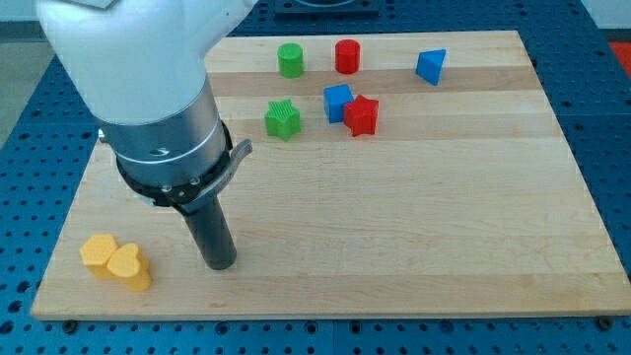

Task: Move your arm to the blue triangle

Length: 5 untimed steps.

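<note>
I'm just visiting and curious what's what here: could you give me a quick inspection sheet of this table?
Surface: pale wooden board, lying flat.
Job's things: blue triangle near the view's top right; my tip far from it, at the bottom left.
Clutter: green cylinder, red cylinder, green star, blue cube touching red star, two yellow blocks beside my tip.
Grippers: nothing seen, only the rod.
Cables: nothing seen.
Surroundings: blue perforated table.
</note>
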Available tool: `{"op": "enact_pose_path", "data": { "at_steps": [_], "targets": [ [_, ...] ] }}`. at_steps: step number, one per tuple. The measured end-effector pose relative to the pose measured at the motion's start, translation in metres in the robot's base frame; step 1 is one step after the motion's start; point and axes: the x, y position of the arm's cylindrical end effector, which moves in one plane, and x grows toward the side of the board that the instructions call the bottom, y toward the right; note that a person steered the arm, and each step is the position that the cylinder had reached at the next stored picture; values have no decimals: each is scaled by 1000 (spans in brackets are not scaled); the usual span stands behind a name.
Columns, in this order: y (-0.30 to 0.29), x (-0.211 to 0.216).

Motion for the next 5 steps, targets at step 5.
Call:
{"op": "enact_pose_path", "data": {
  "at_steps": [5],
  "targets": [
    [153,-47]
  ]
}}
